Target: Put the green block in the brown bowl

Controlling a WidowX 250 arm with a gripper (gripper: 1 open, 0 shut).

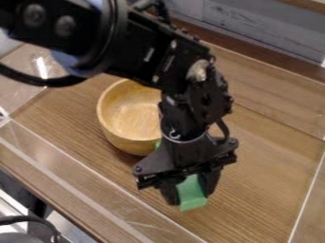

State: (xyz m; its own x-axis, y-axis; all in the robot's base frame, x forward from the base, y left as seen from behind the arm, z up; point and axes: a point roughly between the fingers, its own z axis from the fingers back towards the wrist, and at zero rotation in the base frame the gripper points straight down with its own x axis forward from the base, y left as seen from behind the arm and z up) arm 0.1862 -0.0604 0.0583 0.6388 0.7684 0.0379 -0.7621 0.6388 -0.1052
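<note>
Claw point(188, 186) around green block point(191, 195)

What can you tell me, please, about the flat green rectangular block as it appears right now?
The flat green rectangular block is plain matte green, plastic or painted wood by its look. Only its near end and a bit of its far end show, since the black gripper covers the rest, its fingers closed on the block's sides. The block points toward the camera and sits just in front of the round light-brown wooden bowl, outside it. Whether it is touching the wooden tabletop or is slightly lifted cannot be told from this view.
</note>
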